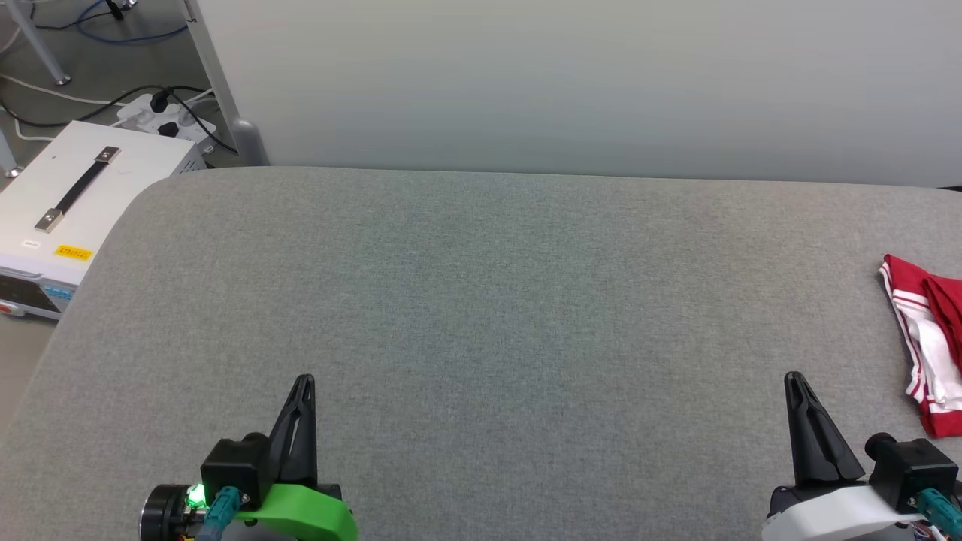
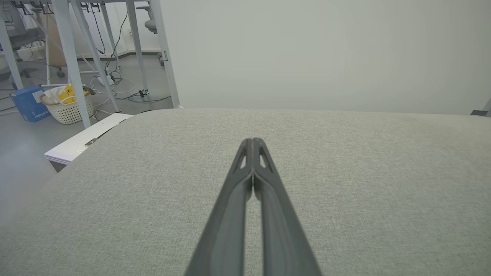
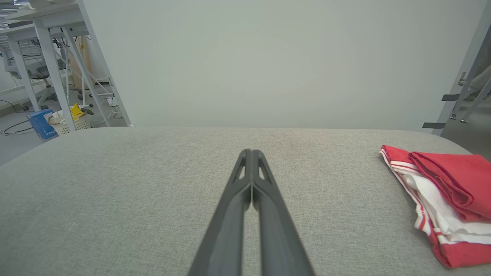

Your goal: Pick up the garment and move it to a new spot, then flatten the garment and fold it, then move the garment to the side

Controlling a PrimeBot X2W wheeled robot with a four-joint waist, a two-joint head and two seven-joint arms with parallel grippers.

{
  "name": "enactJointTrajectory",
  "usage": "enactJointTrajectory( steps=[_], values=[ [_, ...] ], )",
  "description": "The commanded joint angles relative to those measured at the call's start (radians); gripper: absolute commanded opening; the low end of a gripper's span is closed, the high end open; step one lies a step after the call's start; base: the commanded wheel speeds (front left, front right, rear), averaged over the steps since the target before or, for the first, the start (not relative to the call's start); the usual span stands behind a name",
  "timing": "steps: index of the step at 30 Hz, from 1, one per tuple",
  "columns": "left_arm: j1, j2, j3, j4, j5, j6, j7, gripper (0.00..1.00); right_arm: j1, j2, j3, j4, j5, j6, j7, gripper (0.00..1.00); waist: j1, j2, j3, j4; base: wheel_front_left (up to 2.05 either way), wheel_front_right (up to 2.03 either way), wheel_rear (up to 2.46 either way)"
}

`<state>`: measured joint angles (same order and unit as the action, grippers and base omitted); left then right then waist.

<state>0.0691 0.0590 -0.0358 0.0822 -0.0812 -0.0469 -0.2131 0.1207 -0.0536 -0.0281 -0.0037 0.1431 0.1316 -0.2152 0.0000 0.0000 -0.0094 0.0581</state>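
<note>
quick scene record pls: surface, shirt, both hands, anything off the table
surface: grey padded table
shirt: red and white T-shirt, folded, lying at the table's right side
left: left hand shut, empty, over bare table
right: right hand shut, empty, apart from the T-shirt
off table: white box with a black handle at the left, power strip beyond it

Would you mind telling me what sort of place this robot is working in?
Probably a lab or workshop: a grey fabric-covered table, metal-legged desks with loose cables on the floor, and a white equipment box beside a power strip.
</note>
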Motion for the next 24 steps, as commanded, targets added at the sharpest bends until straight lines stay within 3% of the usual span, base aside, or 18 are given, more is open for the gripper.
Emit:
enactJointTrajectory(
  steps=[1, 24],
  values=[
    [-0.011, -0.002, 0.002, -0.007, 0.008, 0.007, 0.005, 0.0, -0.017, 0.001, 0.002, 0.001, -0.012, 0.0, 0.005, 0.0, 0.0, 0.0, 0.0, -0.001, 0.0, 0.0, 0.0],
    [-0.024, -0.003, 0.01, -0.023, 0.025, 0.016, 0.051, 0.0, -0.04, 0.001, 0.008, 0.001, -0.041, 0.0, 0.052, 0.0, 0.0, 0.0, 0.002, -0.013, 0.0, 0.0, 0.0]
  ],
)
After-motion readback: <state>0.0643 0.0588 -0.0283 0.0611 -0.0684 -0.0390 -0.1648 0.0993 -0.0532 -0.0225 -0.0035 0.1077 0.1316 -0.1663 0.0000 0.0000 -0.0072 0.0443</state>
